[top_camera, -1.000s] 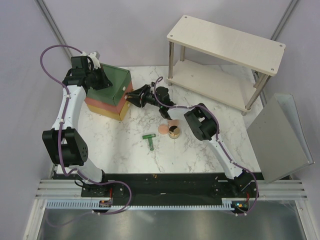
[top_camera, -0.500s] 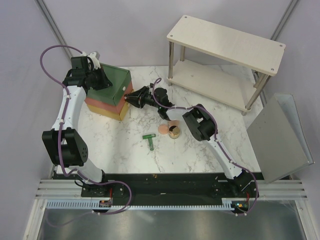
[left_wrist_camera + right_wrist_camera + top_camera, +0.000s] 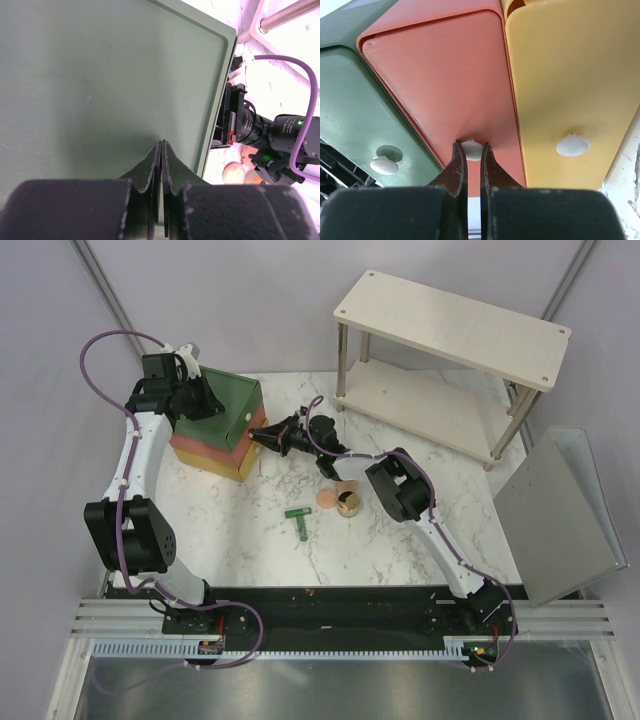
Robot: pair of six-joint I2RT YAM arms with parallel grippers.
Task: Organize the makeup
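My right gripper (image 3: 262,438) (image 3: 471,147) is shut on the white knob (image 3: 471,150) of the orange middle drawer (image 3: 445,75) of the drawer box (image 3: 222,430). My left gripper (image 3: 205,400) (image 3: 161,145) is shut and empty, its tips resting on the box's green top (image 3: 100,75). On the table lie two pink discs (image 3: 327,499) (image 3: 349,486), a round gold pot (image 3: 349,505) and a dark green T-shaped tool (image 3: 299,519). Both discs (image 3: 233,173) also show in the left wrist view. The orange-brown tube and the mint-green case are out of view.
A two-level wooden shelf (image 3: 450,325) stands at the back right. A grey metal tray (image 3: 555,520) leans at the right edge. The green drawer (image 3: 350,110) and the yellow drawer (image 3: 570,75), each with a white knob, flank the orange one.
My right arm has shifted slightly left toward the drawer box. The left arm and the makeup items have not moved.
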